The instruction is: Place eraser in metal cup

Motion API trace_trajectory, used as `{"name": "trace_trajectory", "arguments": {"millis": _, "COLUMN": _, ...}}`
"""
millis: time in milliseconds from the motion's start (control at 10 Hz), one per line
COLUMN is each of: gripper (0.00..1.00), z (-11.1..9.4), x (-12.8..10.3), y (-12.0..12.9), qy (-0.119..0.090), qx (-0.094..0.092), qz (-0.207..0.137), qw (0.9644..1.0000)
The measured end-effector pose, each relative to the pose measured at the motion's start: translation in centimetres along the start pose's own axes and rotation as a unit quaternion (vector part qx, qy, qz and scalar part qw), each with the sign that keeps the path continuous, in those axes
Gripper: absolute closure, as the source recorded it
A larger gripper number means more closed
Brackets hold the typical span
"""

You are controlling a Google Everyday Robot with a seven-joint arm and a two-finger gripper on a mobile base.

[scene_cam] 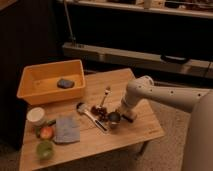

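Though its spread cannot be told, the tool (122, 111) hangs just beside the metal cup (114, 118).

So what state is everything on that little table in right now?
gripper: low over the table, right beside the metal cup
metal cup: upright, contents not visible
eraser: cannot make it out
yellow bin: upright, holding one small blue-grey block
white bowl: upright
green cup: upright near the front left corner
blue-grey cloth: lying flat
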Motion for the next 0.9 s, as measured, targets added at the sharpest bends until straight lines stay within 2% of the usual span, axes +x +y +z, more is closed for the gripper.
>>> {"name": "trace_trajectory", "arguments": {"millis": 200, "gripper": 0.35, "z": 1.2, "x": -0.1, "y": -0.1, "qy": 0.009, "qx": -0.001, "qz": -0.002, "qw": 1.0}}
{"name": "trace_trajectory", "arguments": {"millis": 500, "gripper": 0.36, "z": 3.4, "x": 0.5, "y": -2.2, "qy": 0.025, "qx": 0.004, "qz": 0.013, "qw": 0.9996}}
{"name": "trace_trajectory", "arguments": {"millis": 700, "gripper": 0.54, "z": 4.1, "x": 0.3, "y": -3.1, "qy": 0.02, "qx": -0.004, "qz": 0.032, "qw": 0.9993}}
{"name": "trace_trajectory", "arguments": {"millis": 900, "gripper": 0.74, "z": 3.7, "x": 0.5, "y": -3.3, "qy": 0.02, "qx": -0.002, "qz": 0.033, "qw": 0.9993}}
